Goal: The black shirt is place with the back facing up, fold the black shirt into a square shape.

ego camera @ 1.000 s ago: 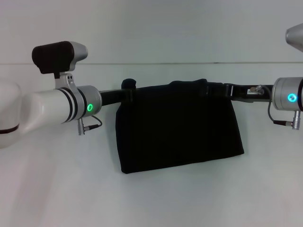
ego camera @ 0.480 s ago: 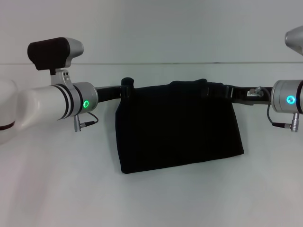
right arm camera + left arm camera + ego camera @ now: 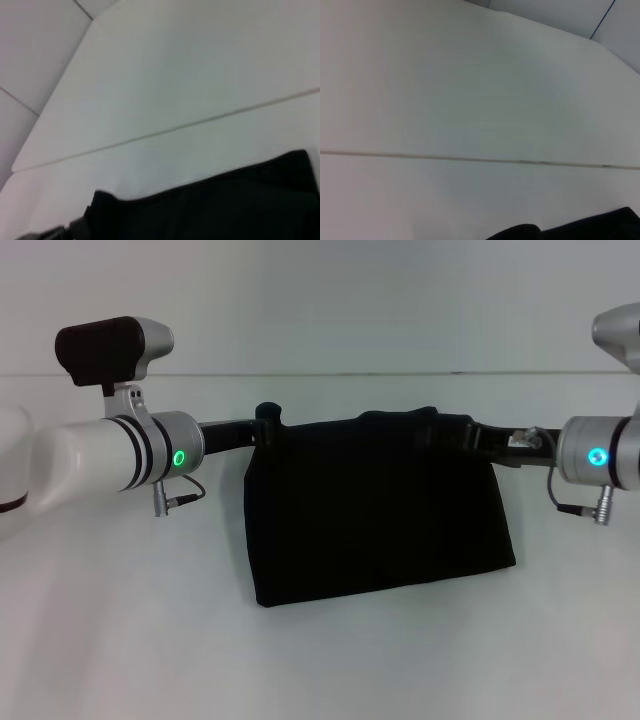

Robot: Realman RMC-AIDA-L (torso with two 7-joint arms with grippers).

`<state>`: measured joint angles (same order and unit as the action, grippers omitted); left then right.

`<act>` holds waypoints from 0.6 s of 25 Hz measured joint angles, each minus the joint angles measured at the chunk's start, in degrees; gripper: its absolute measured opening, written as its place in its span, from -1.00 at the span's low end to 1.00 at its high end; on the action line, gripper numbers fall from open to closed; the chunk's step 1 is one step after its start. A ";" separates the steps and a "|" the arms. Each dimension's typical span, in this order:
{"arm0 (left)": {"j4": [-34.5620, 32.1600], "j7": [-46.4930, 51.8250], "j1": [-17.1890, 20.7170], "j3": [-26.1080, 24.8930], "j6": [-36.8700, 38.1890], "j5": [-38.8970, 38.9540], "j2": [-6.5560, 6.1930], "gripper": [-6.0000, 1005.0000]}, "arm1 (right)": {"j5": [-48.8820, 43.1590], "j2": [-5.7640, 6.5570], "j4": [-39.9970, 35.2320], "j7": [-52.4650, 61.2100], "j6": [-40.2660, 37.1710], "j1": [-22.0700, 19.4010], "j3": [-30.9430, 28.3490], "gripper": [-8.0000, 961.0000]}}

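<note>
The black shirt (image 3: pixel 375 505) lies folded into a wide rectangle on the white table (image 3: pixel 120 620); no print shows. My left gripper (image 3: pixel 268 423) is at the shirt's far left corner, black against the black cloth. My right gripper (image 3: pixel 468 432) is at the shirt's far right corner. Both arms reach in from the sides along the far edge. The right wrist view shows the shirt's far edge (image 3: pixel 225 210). The left wrist view shows only a strip of black cloth (image 3: pixel 605 226) at the picture's edge.
A seam in the tabletop runs just behind the shirt, with more white tabletop beyond it. Bare white tabletop lies in front of the shirt and to both sides.
My left arm's wrist has drawn a little to the left. My right arm's wrist has shifted a little to the left, toward the shirt. The shirt has not moved.
</note>
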<state>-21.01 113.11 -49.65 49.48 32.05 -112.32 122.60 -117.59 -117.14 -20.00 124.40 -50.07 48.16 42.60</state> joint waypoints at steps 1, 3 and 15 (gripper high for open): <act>-0.02 0.00 0.00 0.00 0.03 -0.01 0.00 -0.96 | 0.61 -0.30 0.12 -0.15 0.84 0.09 -0.10 0.59; -0.06 0.00 0.00 0.00 0.04 -0.11 0.00 -0.96 | 2.65 -1.25 0.27 -0.93 3.17 0.14 -0.15 0.59; -0.09 -0.43 0.00 0.00 0.04 -0.40 -0.13 -0.96 | 12.92 -2.25 2.11 -7.12 5.32 0.22 0.21 0.57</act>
<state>-21.10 112.68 -49.65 49.48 32.08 -112.71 122.47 -104.67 -119.39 -17.89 117.28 -44.75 48.38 42.81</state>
